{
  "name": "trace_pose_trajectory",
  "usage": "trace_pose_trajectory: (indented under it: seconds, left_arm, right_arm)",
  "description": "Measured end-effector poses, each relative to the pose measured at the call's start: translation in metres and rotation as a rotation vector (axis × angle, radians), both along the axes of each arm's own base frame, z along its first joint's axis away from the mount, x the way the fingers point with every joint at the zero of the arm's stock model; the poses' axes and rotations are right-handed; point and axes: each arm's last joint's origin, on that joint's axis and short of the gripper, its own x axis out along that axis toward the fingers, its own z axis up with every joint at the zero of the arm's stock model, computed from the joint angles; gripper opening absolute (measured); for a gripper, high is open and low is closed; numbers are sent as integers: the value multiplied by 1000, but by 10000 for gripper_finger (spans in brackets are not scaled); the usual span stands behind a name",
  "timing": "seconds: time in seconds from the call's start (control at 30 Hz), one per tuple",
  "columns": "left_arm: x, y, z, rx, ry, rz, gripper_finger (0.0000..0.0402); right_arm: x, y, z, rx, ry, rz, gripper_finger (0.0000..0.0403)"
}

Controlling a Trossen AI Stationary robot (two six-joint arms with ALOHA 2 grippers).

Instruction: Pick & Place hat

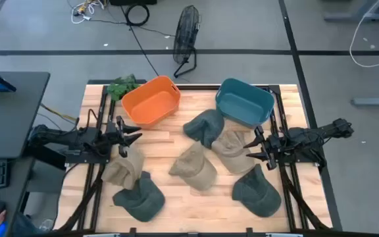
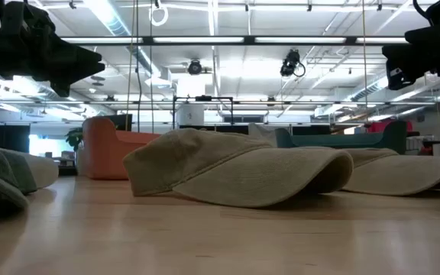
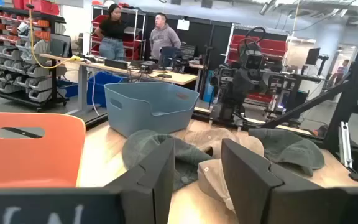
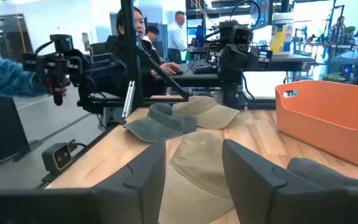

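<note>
The wooden surface (image 1: 176, 197) fills the middle of the high view, with both arms resting at its side edges. Toward the upper part of the frame sit two bins: an orange bin (image 1: 151, 101) at upper centre-left and a teal bin (image 1: 243, 101) at upper centre-right, apart from each other. A small green plant-like item (image 1: 122, 86) lies just beside the orange bin at the surface's upper-left corner; what exactly it is cannot be made out from here.

Six hats are spread over the surface. A dark green hat (image 1: 204, 126) lies at centre, just below the teal bin, touching a tan hat (image 1: 231, 149) to its lower right. Another tan hat (image 1: 194, 166) sits at the centre of the frame; it is the one filling the middle of the low view. At lower right lies a dark green hat (image 1: 256, 189). At lower left a tan hat (image 1: 124, 170) overlaps a dark green hat (image 1: 139, 197) below it.

The left gripper (image 1: 129, 137) is at the left side of the frame, just above the lower-left tan hat, its fingers (image 3: 151, 177) spread apart and holding nothing. The right gripper (image 1: 255, 146) is at the right side, close beside the tan hat under the teal bin, its fingers (image 4: 145, 177) likewise parted and empty.
</note>
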Motion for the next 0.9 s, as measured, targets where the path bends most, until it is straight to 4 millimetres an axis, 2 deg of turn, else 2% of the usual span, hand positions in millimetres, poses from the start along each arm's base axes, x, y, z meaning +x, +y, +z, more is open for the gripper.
trace_pose_trajectory:
  seconds: [0.43,0.53,0.7,0.9]
  left_arm:
    - [0,0,0,-30,-10,-1,135]
    - [0,0,1,-107,-37,-6,135]
    - [-1,0,10,-286,-177,-30,135]
    - [-6,1,29,-303,-338,-49,135]
  right_arm:
    - [0,0,0,11,-1,0,162]
    - [0,-1,4,25,-31,-22,162]
    - [-1,-4,18,112,-169,-125,162]
    - [-8,-9,39,202,-382,-201,162]
